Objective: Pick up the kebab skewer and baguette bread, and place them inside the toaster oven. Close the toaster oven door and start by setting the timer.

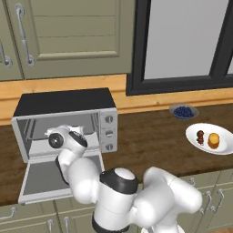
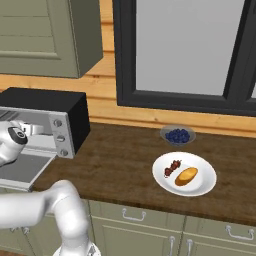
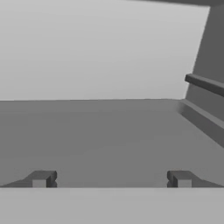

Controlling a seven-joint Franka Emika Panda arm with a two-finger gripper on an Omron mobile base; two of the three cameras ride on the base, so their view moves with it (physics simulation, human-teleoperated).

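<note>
The toaster oven (image 1: 63, 102) stands at the counter's left with its door (image 1: 41, 182) dropped flat in front. My wrist (image 1: 58, 140) is at the oven's mouth, above the door. In the hand view my gripper (image 3: 111, 180) is open, with nothing between its fingertips, and looks into the bare grey oven cavity (image 3: 100, 131). Far to the right, a white plate (image 1: 227, 148) carries the kebab skewer (image 1: 200, 136) and the baguette bread (image 1: 213, 139) side by side. The right base view shows the oven (image 2: 60, 107), the door (image 2: 25, 170), the skewer (image 2: 172, 168), the baguette (image 2: 186, 176) and the plate (image 2: 160, 181).
A bowl of blueberries (image 1: 183, 111) sits behind the plate, near the window frame. Three knobs (image 1: 109, 133) run down the oven's right side. A rack rail (image 3: 205, 83) juts from the oven's right inner wall. Wall cabinets hang above the oven. Bare wooden counter (image 2: 120, 160) lies between oven and plate.
</note>
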